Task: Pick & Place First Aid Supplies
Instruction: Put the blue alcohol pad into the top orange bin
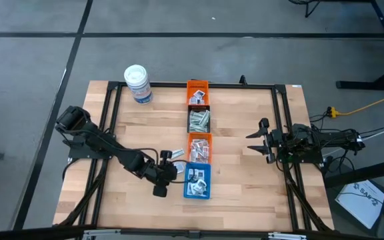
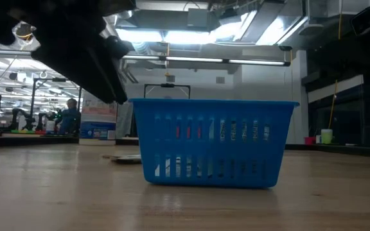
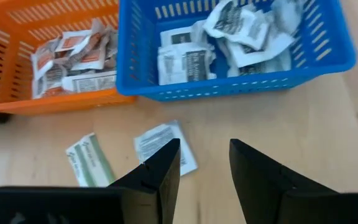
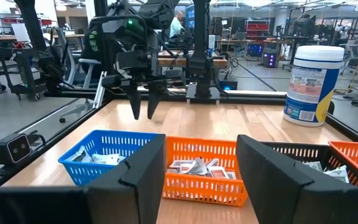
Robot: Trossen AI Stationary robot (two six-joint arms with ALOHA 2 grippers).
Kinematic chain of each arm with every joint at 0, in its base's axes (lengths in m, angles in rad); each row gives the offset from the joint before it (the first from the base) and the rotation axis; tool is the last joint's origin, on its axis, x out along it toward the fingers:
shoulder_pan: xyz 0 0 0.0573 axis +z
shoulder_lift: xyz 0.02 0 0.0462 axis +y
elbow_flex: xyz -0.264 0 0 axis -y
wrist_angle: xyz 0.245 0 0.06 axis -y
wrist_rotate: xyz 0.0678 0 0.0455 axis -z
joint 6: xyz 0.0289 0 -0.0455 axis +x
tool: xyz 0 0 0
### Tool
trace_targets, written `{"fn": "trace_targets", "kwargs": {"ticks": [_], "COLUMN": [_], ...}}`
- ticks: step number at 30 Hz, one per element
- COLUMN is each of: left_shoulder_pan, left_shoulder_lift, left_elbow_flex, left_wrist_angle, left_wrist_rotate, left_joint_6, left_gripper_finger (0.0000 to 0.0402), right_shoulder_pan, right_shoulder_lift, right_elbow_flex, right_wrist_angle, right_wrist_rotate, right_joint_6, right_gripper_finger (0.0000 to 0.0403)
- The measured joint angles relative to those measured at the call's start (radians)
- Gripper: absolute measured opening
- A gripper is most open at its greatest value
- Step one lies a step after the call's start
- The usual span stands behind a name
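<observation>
First aid supplies (image 3: 235, 31) fill a row of small bins down the middle of the table (image 1: 245, 193): the blue bin (image 1: 197, 181) nearest the front edge holds crumpled white packets with black print, the orange bin (image 1: 200, 147) beside it holds white packets with red print, the black bin (image 1: 199, 120) holds pale strips, and a far orange bin (image 1: 197, 92) holds a few more packets. Two packets lie loose on the wood just outside the blue and orange bins, a white one (image 3: 163, 146) and a green-printed one (image 3: 89, 160). The left gripper (image 3: 204, 163) hovers over the white packet, jaws apart and empty. The right gripper (image 1: 257, 142) waits well to the side, jaws open. A white tub (image 1: 138, 83) stands near the far corner.
</observation>
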Motion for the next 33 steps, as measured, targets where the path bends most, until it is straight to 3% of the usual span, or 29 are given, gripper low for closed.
{"fn": "trace_targets", "kwargs": {"ticks": [12,28,33], "left_shoulder_pan": [0.047,0.108,0.113], "left_shoulder_lift": [0.059,0.188,0.219], "left_elbow_flex": [-0.001,-0.001,0.003], "left_wrist_angle": [-0.031,0.059,0.066], "left_wrist_rotate": [-0.004,0.098,0.088], "left_joint_6": [0.034,0.034,0.033], "left_gripper_finger": [0.0132,0.0132,0.0134], "right_shoulder_pan": [0.0,0.0,0.0], "right_shoulder_lift": [0.0,0.0,0.0], "right_elbow_flex": [0.0,0.0,0.0], "right_wrist_angle": [0.0,0.0,0.0], "right_wrist_rotate": [0.0,0.0,0.0], "right_joint_6": [0.0,0.0,0.0], "right_gripper_finger": [0.0195,0.0195,0.0195]}}
